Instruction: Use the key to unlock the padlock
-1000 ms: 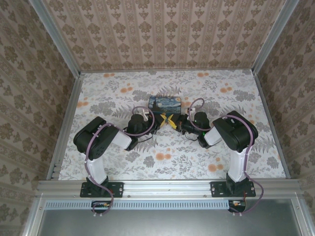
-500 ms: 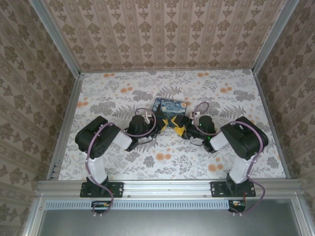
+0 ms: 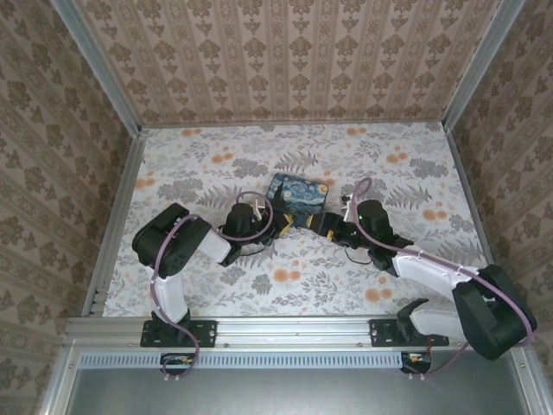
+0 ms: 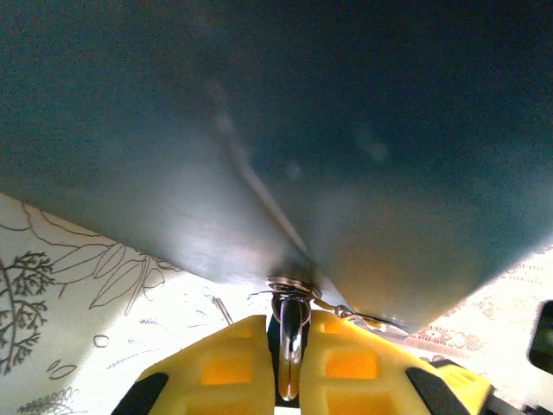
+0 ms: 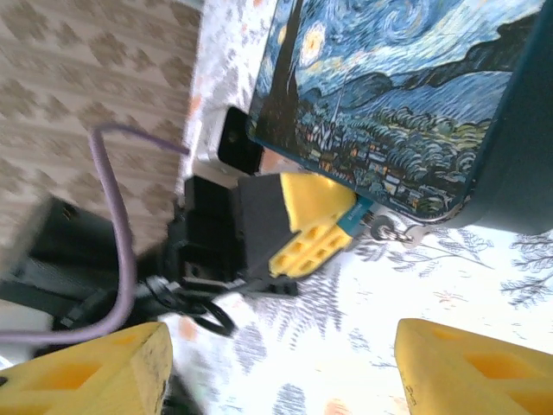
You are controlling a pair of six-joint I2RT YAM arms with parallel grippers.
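Left end effector [image 3: 283, 224] is clenched on the tiny padlock [image 5: 353, 217], against the near side of the starry-night box [image 3: 298, 192] at mid-surface [image 3: 190, 164]. Right end effector [image 5: 281, 363] hangs released just beside. Small metal rings [image 5: 393, 230] sit by the padlock.

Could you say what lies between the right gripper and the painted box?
Right wrist view: bare table, then the left gripper pinching a metal piece by the box.

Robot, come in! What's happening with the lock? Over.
Left gripper shut on small metal piece at starry-night box corner; key or padlock, too small to tell. Right gripper open, empty, facing it. Nothing between them.
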